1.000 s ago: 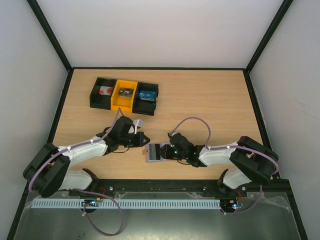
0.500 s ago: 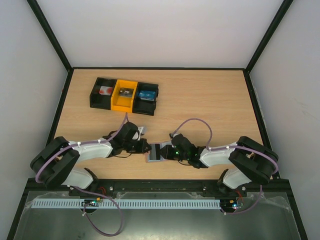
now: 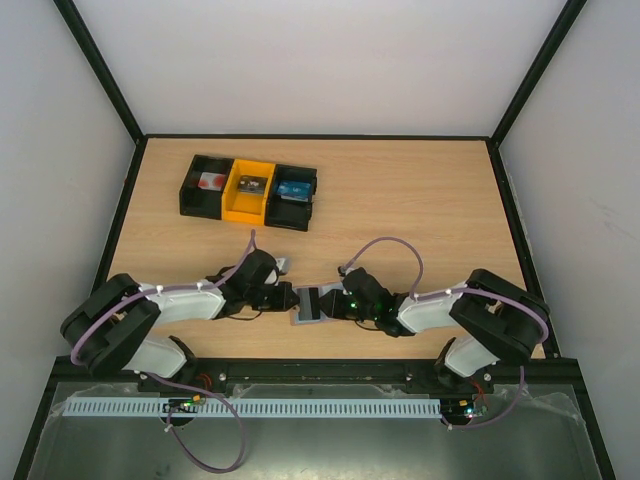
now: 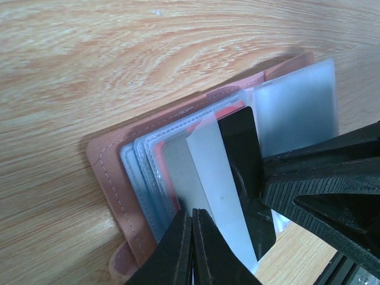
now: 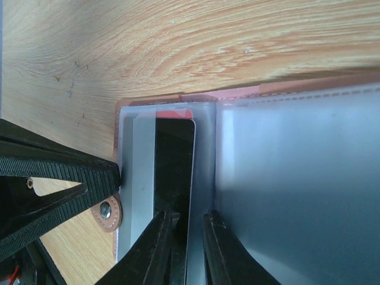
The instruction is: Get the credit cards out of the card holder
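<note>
Open mauve-brown folding card holder (image 3: 308, 304), near centre, holds a black card (image 4: 240, 148) partly covered by a frosted sleeve. Left gripper (image 4: 192, 215) tips together; right gripper (image 5: 187, 215) narrowly apart over the black card. Contents of the far-left black-and-yellow bin row (image 3: 248, 190) are unclear.

Light wood-grain table (image 3: 420, 200) within plain white walls (image 3: 320, 60) and black frame edges (image 3: 100, 68), under soft even light

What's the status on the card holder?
Left gripper shut, tips at the covered part of the black card. Right gripper jaws a slit apart at the black card, grip unclear. Card holder open, card not yet out. No obstruction seen.
</note>
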Tool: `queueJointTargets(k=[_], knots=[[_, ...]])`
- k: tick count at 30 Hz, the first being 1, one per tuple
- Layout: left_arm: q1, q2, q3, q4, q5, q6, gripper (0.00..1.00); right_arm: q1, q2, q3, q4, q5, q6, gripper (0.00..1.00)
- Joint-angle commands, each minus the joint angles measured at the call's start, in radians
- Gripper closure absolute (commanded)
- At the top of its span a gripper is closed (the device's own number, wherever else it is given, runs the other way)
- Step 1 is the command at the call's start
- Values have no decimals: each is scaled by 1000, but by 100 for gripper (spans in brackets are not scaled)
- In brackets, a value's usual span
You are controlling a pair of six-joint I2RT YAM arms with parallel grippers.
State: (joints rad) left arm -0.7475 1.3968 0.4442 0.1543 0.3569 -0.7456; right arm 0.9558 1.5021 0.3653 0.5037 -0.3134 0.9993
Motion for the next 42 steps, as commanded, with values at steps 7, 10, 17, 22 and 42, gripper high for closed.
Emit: queueJointTargets(k=[7,10,17,22,42], knots=[[-19,35,-36,43,-17,-14,97,-10,37,-15,42,-12,11,86],[-19,39,-38,45,-19,-14,97,-11,34,-16,49,-18,13,87],[-19,37,-40,41,-29,-12,97,-14,10,-26,45,-8,3,98],[-19,34,-42,33,-36,-9,97,-19,-1,-39,47,-4,1,98],[-19,24,-59,31,-52,-9,97,-39,-62,-87,34,10,-2,98]])
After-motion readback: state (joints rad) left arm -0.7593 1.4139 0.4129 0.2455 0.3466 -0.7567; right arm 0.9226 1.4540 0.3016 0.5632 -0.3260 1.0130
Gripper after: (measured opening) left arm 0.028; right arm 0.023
